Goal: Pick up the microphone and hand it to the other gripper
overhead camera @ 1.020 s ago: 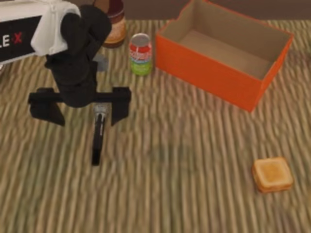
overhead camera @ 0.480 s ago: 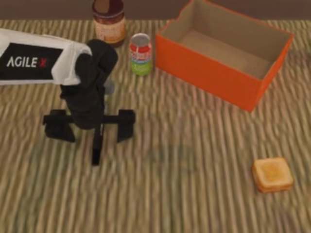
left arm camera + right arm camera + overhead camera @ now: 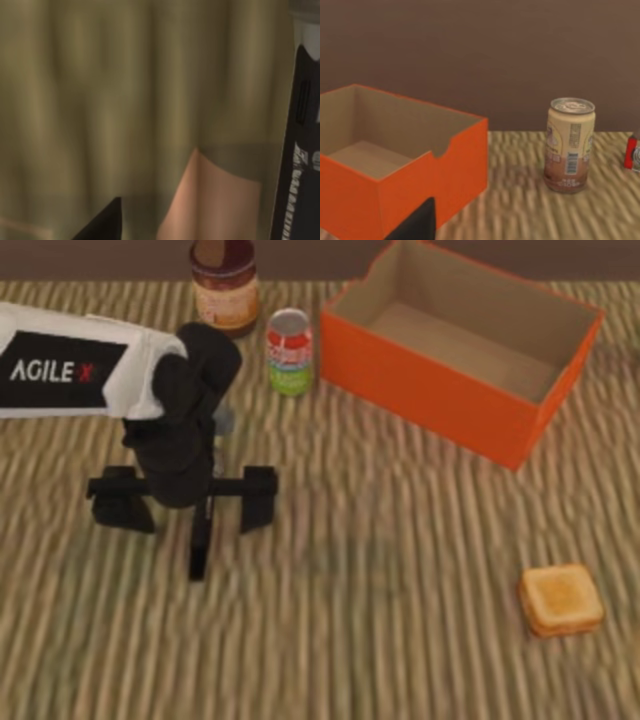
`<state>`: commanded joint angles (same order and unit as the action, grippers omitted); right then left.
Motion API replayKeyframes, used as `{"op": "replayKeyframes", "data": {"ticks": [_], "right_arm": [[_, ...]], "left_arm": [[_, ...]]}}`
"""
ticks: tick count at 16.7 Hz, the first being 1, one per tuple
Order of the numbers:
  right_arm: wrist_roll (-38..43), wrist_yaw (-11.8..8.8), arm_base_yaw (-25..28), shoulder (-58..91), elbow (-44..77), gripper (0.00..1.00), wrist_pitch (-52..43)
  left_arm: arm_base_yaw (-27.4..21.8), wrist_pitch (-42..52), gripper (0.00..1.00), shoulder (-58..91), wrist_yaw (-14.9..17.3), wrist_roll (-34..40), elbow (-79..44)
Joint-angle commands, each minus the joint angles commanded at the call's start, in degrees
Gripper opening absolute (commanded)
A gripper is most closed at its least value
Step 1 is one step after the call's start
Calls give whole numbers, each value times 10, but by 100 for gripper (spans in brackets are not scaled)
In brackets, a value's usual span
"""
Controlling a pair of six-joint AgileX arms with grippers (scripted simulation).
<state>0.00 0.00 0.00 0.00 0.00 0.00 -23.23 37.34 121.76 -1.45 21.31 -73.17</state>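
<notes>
The microphone (image 3: 200,540) lies on the woven mat at the table's left, its slim black handle pointing toward the front edge. Its head is hidden under my left gripper (image 3: 190,508), which hangs open directly over it, one finger on each side of the handle and well apart from it. In the left wrist view the black handle (image 3: 300,150) runs along one edge, with one dark fingertip (image 3: 107,225) showing. My right arm is out of the top view. Its wrist view shows a single dark fingertip (image 3: 420,222) with nothing held.
A red-and-green can (image 3: 289,350) and a brown-topped can (image 3: 223,280) stand just behind my left arm. A large open orange box (image 3: 440,390) fills the back right, also close in front of the right wrist camera (image 3: 435,165). A toasted sandwich (image 3: 560,600) lies front right.
My left arm has come forward and lower over the microphone, covering its head, and the open fingers now straddle the handle. It has barely moved in the last half second.
</notes>
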Motion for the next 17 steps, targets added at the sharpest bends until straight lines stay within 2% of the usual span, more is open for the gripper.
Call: {"op": "replayKeyframes", "data": {"ticks": [11, 17], "right_arm": [[0, 0, 0, 0, 0, 100, 0], [0, 0, 0, 0, 0, 100, 0]], "left_arm": [[0, 0, 2, 0, 0, 0, 0], [0, 0, 0, 0, 0, 0, 0]]}}
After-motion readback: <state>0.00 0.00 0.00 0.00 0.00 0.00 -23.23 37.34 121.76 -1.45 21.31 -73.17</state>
